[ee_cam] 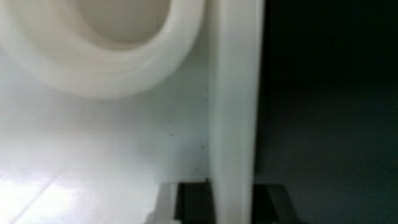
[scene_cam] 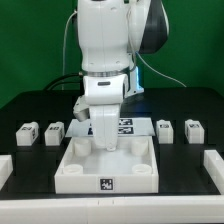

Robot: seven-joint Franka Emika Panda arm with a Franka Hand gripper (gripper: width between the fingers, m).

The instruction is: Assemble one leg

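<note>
Several legs, small white tagged blocks, stand in a row on the black table in the exterior view: two at the left (scene_cam: pixel 27 131) (scene_cam: pixel 54 130) and two at the right (scene_cam: pixel 165 129) (scene_cam: pixel 191 130). None is held. My gripper (scene_cam: pixel 105 143) points down at the back rim of the large white tray part (scene_cam: pixel 75 172). In the wrist view the gripper (ee_cam: pixel 231 202) has its dark fingers (ee_cam: pixel 191 203) pressed on both sides of the tray's thin upright rim wall (ee_cam: pixel 231 100). A round corner hole (ee_cam: pixel 107 40) lies beside the wall.
The marker board (scene_cam: pixel 127 126) lies behind the tray, partly hidden by the arm. White blocks sit at the front left (scene_cam: pixel 5 170) and front right (scene_cam: pixel 212 168) table edges. A green wall stands behind the table.
</note>
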